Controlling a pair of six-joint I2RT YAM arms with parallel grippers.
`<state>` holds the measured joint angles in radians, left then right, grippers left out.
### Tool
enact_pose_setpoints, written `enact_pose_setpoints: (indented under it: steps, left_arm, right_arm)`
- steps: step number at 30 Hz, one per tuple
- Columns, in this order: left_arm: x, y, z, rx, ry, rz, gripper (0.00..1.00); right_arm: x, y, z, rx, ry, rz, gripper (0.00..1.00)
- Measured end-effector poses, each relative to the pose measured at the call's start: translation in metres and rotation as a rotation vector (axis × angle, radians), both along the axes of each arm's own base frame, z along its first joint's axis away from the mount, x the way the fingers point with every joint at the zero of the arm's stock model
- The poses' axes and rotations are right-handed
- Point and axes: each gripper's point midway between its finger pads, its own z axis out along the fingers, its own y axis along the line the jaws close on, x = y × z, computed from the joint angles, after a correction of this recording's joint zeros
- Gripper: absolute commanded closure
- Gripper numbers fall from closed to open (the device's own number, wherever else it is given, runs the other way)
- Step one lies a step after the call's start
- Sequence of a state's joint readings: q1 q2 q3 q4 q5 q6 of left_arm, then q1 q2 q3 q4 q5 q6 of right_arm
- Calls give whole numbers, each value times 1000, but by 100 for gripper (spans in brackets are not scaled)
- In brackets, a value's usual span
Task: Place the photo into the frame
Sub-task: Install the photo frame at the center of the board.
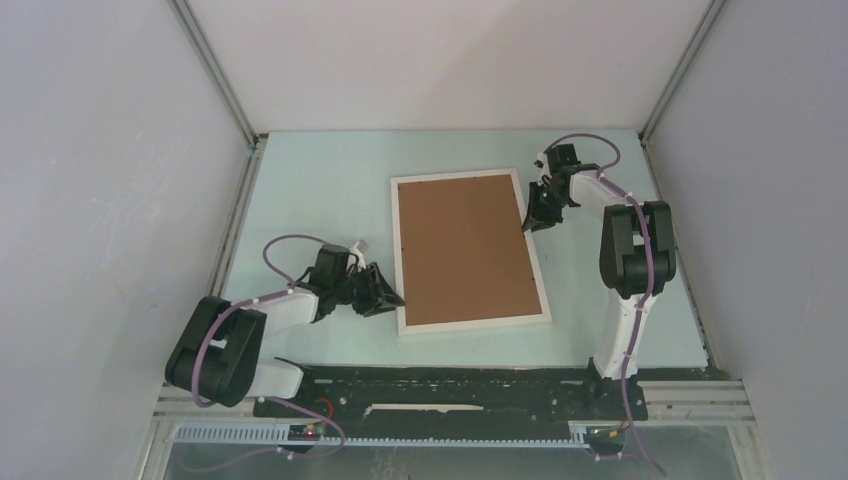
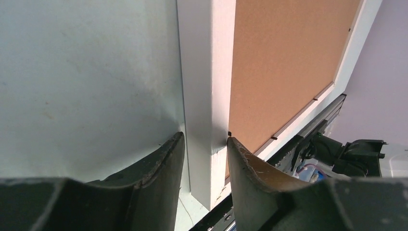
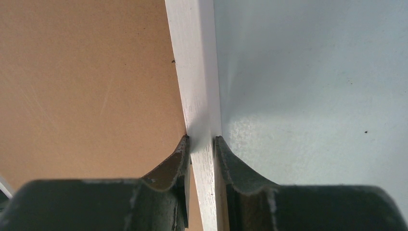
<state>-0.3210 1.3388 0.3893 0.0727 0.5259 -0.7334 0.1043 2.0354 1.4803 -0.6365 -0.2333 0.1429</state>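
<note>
The frame (image 1: 396,255) is lying face down on the pale green table (image 1: 320,190). Its long sides are running away from the arm bases, slightly skewed, and the brown backing board (image 1: 465,250) is filling its opening.

The left arm (image 1: 280,312) is holding a low, stretched pose, with its forearm pointing at the frame's near left corner and a purple cable (image 1: 283,243) looping over it. The left gripper (image 1: 392,298) is sitting at that corner. Its fingers (image 2: 161,166) are straddling the white left rail, one on the table side and one over the board's edge. Both are lying close against the rail, but I cannot tell whether they are pressing on it.

The right arm (image 1: 634,245) is standing taller, elbow raised, with its wrist bending down and inward to the far part of the frame's right rail. The right gripper (image 1: 531,222) is pinching that rail. Its dark pads (image 3: 168,168) are clamping the white strip from both sides, one on the board side and one on the table side, and the rail is filling the gap between the jaws completely.
</note>
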Motion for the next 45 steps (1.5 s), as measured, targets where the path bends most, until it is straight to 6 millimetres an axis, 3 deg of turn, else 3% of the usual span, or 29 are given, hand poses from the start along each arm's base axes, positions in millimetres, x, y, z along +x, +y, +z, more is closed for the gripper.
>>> enact_pose_setpoints:
  steps: [6,14,23,34,45]
  left_arm:
    - [2,-4,-1,4,8,-10,57]
    - [2,-4,-2,7,13,-1,50]
    - [11,2,17,17,-68,35,50]
    - [8,6,0,47,-14,43,52]
    - [9,0,-1,28,-20,23,53]
  right_arm:
    - [0,0,0,0,0,0,81]
    - [0,0,0,1,0,0,81]
    - [0,0,0,3,-1,1,82]
    - [0,1,0,4,0,2,82]
    - [0,1,0,4,-1,1,82]
